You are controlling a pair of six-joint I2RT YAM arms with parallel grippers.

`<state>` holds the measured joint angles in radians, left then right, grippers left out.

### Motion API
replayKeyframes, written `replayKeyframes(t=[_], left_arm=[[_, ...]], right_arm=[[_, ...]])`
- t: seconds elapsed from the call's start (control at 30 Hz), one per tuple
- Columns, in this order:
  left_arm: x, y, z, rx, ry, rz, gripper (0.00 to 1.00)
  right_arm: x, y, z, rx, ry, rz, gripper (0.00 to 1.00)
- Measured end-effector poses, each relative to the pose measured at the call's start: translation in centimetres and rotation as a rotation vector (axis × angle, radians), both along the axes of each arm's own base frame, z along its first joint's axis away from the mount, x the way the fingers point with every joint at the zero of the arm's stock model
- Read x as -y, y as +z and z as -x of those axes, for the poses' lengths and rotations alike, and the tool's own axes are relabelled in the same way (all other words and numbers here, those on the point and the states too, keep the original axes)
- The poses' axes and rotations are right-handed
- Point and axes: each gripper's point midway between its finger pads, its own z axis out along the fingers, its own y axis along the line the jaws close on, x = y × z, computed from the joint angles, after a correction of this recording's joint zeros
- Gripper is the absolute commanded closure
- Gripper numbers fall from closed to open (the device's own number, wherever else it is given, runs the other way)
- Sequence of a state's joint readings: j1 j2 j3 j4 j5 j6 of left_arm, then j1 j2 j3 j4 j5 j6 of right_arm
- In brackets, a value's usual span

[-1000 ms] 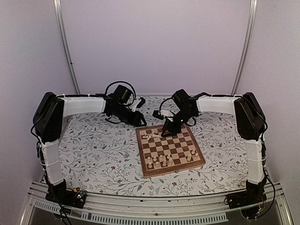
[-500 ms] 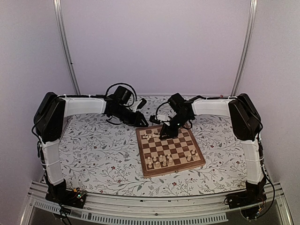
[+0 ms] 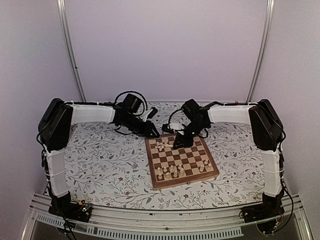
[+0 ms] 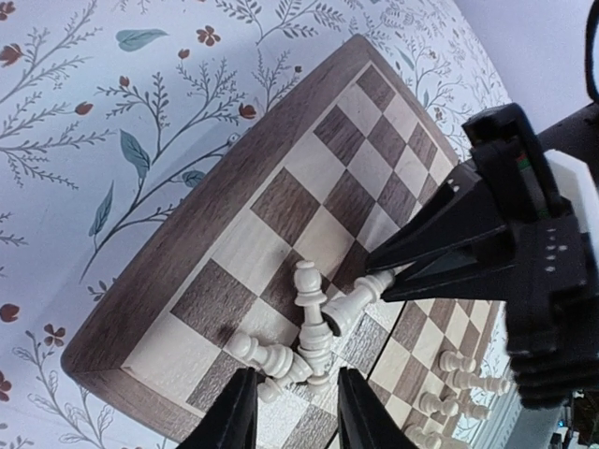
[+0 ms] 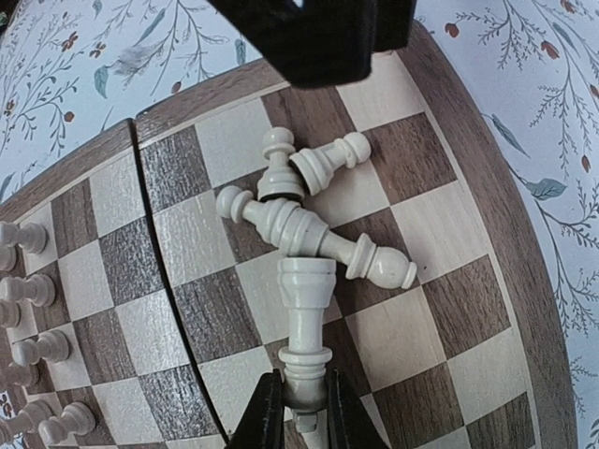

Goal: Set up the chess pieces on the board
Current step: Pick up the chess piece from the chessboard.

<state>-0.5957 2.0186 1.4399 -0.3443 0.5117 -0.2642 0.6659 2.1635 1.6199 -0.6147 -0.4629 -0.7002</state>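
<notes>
The board [image 3: 185,184] lies right of centre on the floral table. A heap of fallen cream chess pieces [image 3: 162,146] rests near its far left corner; the same heap [image 4: 309,337] shows in the left wrist view. My right gripper [image 5: 304,412] is shut on the thin end of one lying piece [image 5: 306,299], whose wide base points at the heap. In the left wrist view this piece [image 4: 351,304] is tilted. My left gripper [image 4: 295,412] hovers open just above the heap and holds nothing. From above, both grippers meet there, the left [image 3: 156,133] and the right [image 3: 177,143].
Several pieces stand upright along the board's near rows [image 3: 170,171], with more at its right side [image 3: 204,164]. In the right wrist view, standing pieces [image 5: 33,290] line the left edge and the left gripper's black body [image 5: 309,37] fills the top.
My right gripper has shut on a lying piece. The left arm has moved right, over the board's far left corner.
</notes>
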Motion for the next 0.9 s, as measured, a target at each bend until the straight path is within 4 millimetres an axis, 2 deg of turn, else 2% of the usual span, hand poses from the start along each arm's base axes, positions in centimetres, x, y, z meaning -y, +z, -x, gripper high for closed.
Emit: replayKeyframes(t=[0.27,0.53,0.9], left_arm=[[0.9,-1.6,1.1,-0.035,-0.033,-0.007,0.68],[2.2,-3.1,2.6,-0.072,-0.072,-0.016,0.65],[3.0,-4.3,2.7,-0.105,-0.063,0.009,0.64]], right_arm=[[0.5,2.7,0.7,0.033,0.01,-0.022,0.98],[0.6,2.5,0.9,0.026,0.011,-0.02,0.98],[0.6,2.3,1.2,0.012,0.015,-0.022,0.98]])
